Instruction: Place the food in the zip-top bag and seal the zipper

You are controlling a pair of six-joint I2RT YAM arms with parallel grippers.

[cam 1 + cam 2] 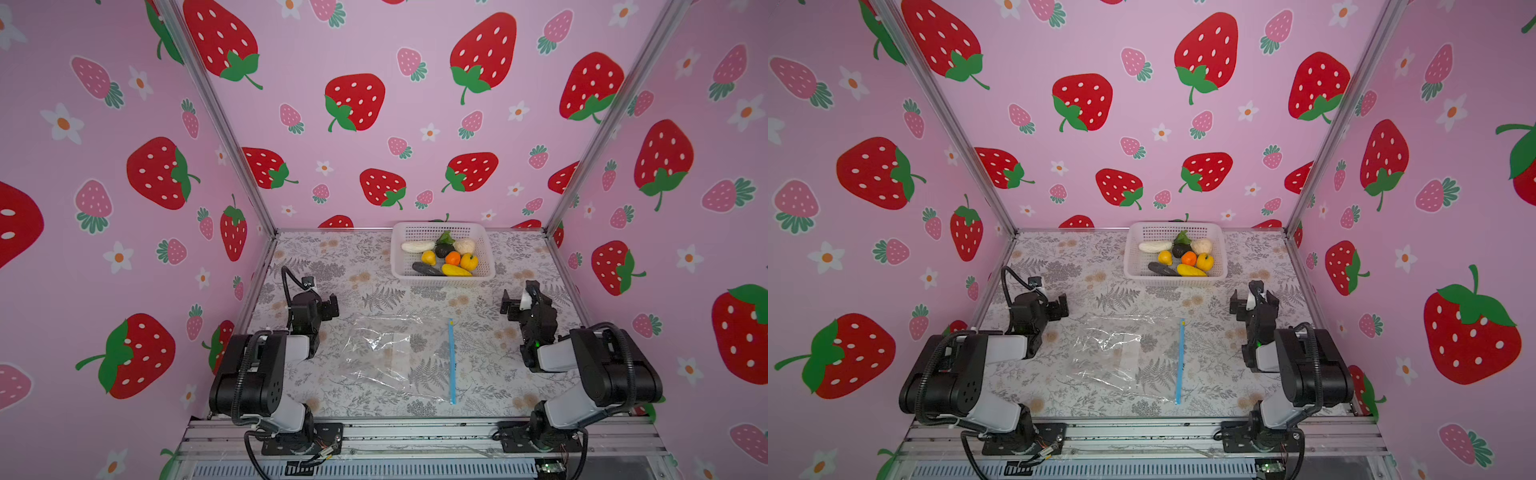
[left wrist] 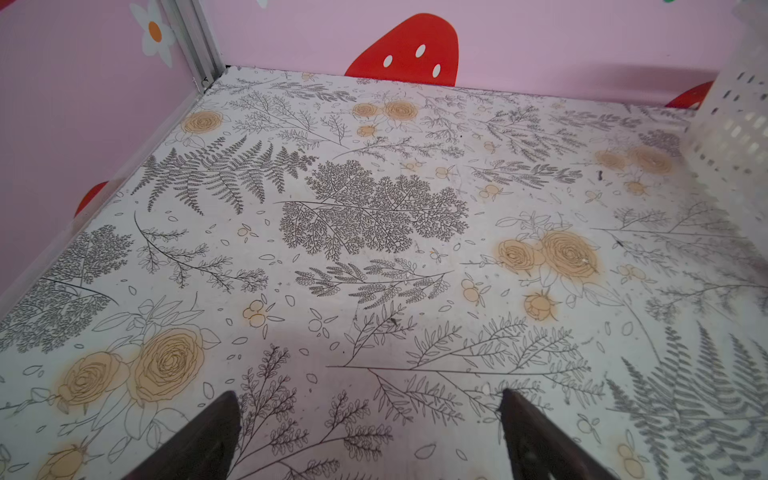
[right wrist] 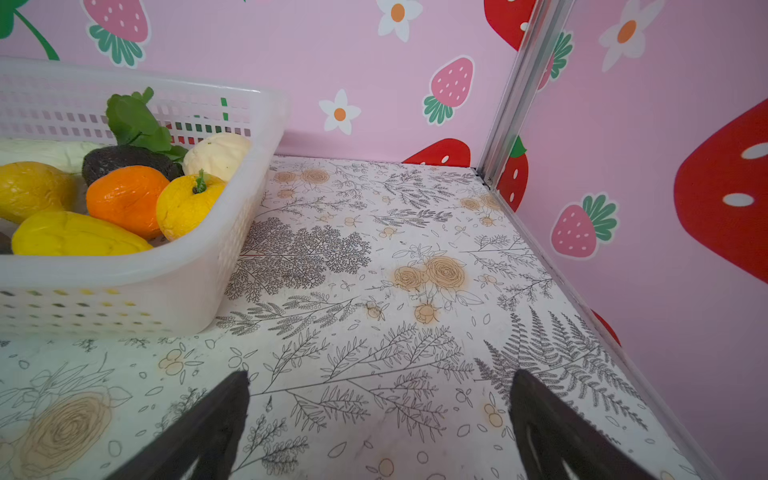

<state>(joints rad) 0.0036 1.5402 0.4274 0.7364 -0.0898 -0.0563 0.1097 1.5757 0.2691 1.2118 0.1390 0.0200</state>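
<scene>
**Zip-top bag (image 1: 390,357) empty on the bench (image 1: 332,257), food (image 1: 446,257) in the basket (image 1: 440,280)**

Clear and crinkly, the rectangular plastic bag lies flat on the fern-and-rose printed bench, near its front edge and between my two arms. Nothing is inside it. The zipper (image 1: 451,361), a thin light-blue strip, runs along the bag's right edge from front to back. Its small yellowish slider tab (image 1: 451,321) sits at the far end. I cannot tell from the top views whether the mouth of the bag is open or sealed.

All the food is in the white perforated plastic basket, which stands at the back of the bench, right of centre and well apart from the bag. In it I see:

- a white elongated vegetable (image 1: 417,247)
- a dark, rough round piece (image 1: 444,250) with green leaves (image 1: 445,237) behind it
- a beige lump (image 1: 464,246)
- a small yellow fruit (image 1: 428,257)
- an orange fruit (image 1: 453,258)
- a yellow fruit with a green stem (image 3: 187,205)
- a dark green cucumber shape (image 1: 426,269)
- a long yellow piece (image 1: 456,271)

My left gripper (image 2: 369,397) is over bare bench, left of the bag's far corner. Its jaws are spread wide apart with nothing between them. My right gripper (image 3: 380,376) is to the right of the bag, near the basket's front right corner. Its jaws are also spread wide and hold nothing. Neither gripper touches the bag, the basket or any food.
</scene>
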